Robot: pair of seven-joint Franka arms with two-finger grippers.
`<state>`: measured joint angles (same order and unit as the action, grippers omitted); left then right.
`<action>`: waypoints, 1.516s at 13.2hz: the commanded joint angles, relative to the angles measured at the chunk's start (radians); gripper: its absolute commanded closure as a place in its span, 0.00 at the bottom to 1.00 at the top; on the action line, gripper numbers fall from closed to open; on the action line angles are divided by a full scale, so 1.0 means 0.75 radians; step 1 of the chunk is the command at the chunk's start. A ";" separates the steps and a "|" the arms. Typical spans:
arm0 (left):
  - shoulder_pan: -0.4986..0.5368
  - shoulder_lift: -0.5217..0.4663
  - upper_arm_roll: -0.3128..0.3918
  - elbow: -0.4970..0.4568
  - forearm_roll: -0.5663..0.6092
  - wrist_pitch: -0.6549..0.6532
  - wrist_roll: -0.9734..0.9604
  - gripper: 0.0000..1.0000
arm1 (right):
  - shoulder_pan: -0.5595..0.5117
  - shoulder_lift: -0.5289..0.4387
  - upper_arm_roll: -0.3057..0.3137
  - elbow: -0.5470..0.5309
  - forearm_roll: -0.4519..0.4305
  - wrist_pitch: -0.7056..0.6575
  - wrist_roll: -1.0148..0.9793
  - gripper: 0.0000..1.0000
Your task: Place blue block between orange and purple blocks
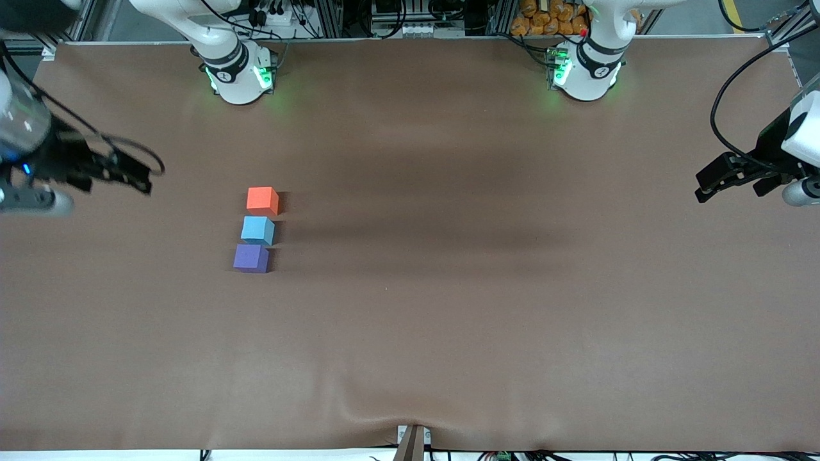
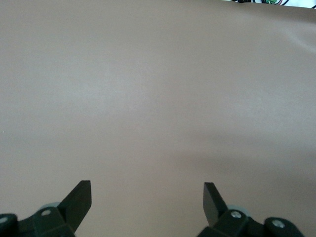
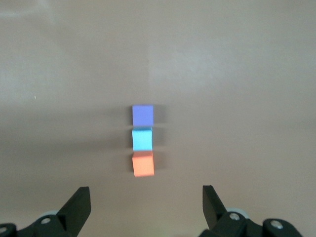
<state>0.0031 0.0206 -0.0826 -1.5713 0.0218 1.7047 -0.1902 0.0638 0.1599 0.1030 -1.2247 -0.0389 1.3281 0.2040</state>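
Observation:
Three small cubes sit in a close row on the brown table toward the right arm's end. The orange block [image 1: 262,200] is farthest from the front camera. The blue block [image 1: 257,230] is in the middle, and the purple block [image 1: 251,258] is nearest. The right wrist view shows the same row: purple [image 3: 142,114], blue [image 3: 142,138], orange [image 3: 143,164]. My right gripper [image 1: 148,179] [image 3: 146,193] is open and empty, up over the right arm's end of the table, clear of the row. My left gripper [image 1: 701,186] [image 2: 147,190] is open and empty over the left arm's end, above bare table.
The brown cloth [image 1: 448,307] covers the whole table and has a wrinkle at the front edge [image 1: 410,419]. The right arm's base [image 1: 240,77] and the left arm's base [image 1: 586,70] stand along the edge farthest from the front camera.

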 commanded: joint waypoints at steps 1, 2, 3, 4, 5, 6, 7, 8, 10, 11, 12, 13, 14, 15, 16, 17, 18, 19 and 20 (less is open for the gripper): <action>0.008 -0.001 -0.002 0.011 -0.023 0.006 0.029 0.00 | -0.056 -0.088 0.016 -0.079 -0.018 -0.012 -0.010 0.00; 0.008 -0.003 -0.002 0.011 -0.023 0.006 0.029 0.00 | -0.067 -0.123 0.016 -0.130 -0.004 0.013 -0.010 0.00; 0.010 -0.007 -0.002 0.009 -0.023 0.000 0.031 0.00 | -0.073 -0.176 0.016 -0.205 -0.001 0.027 -0.012 0.00; 0.010 -0.011 -0.002 0.007 -0.023 -0.005 0.031 0.00 | -0.087 -0.223 0.014 -0.277 0.009 0.061 -0.020 0.00; 0.010 -0.015 -0.002 0.005 -0.023 -0.013 0.031 0.00 | -0.105 -0.256 0.008 -0.322 0.041 0.102 -0.065 0.00; 0.010 -0.019 -0.002 0.001 -0.023 -0.025 0.031 0.00 | -0.101 -0.272 -0.010 -0.326 0.058 0.105 -0.090 0.00; 0.010 -0.021 -0.002 -0.001 -0.025 -0.033 0.031 0.00 | -0.097 -0.289 -0.013 -0.349 0.058 0.101 -0.086 0.00; 0.010 -0.023 -0.004 -0.001 -0.025 -0.043 0.031 0.00 | -0.097 -0.317 -0.023 -0.404 0.062 0.127 -0.086 0.00; 0.008 -0.040 -0.006 -0.001 -0.025 -0.064 0.031 0.00 | -0.069 -0.330 -0.037 -0.421 0.058 0.158 -0.092 0.00; 0.006 -0.050 -0.013 0.001 -0.023 -0.092 0.029 0.00 | -0.067 -0.324 -0.037 -0.410 0.052 0.156 -0.092 0.00; 0.002 -0.064 -0.013 0.001 -0.023 -0.113 0.022 0.00 | -0.069 -0.316 -0.035 -0.384 0.052 0.154 -0.096 0.00; 0.002 -0.068 -0.015 0.003 -0.023 -0.119 0.029 0.00 | -0.069 -0.309 -0.035 -0.368 0.052 0.152 -0.096 0.00; 0.000 -0.070 -0.019 0.009 -0.023 -0.148 0.031 0.00 | -0.075 -0.307 -0.035 -0.365 0.060 0.156 -0.096 0.00; -0.004 -0.070 -0.023 0.015 -0.023 -0.166 0.031 0.00 | -0.075 -0.297 -0.037 -0.363 0.060 0.158 -0.096 0.00; -0.006 -0.070 -0.027 0.027 -0.023 -0.174 0.031 0.00 | -0.075 -0.293 -0.039 -0.361 0.062 0.162 -0.094 0.00; -0.006 -0.068 -0.039 0.052 -0.023 -0.209 0.031 0.00 | -0.073 -0.291 -0.041 -0.353 0.060 0.166 -0.094 0.00; -0.004 -0.068 -0.055 0.072 -0.023 -0.244 0.029 0.00 | -0.075 -0.283 -0.045 -0.343 0.060 0.166 -0.094 0.00; -0.004 -0.068 -0.062 0.072 -0.021 -0.264 0.031 0.00 | -0.073 -0.273 -0.070 -0.337 0.064 0.164 -0.100 0.00; -0.004 -0.068 -0.064 0.072 -0.023 -0.273 0.031 0.00 | -0.071 -0.272 -0.086 -0.331 0.068 0.160 -0.133 0.00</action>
<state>-0.0038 -0.0265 -0.1241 -1.5345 0.0217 1.5348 -0.1889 0.0100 -0.0515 0.0660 -1.4913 -0.0071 1.4510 0.1417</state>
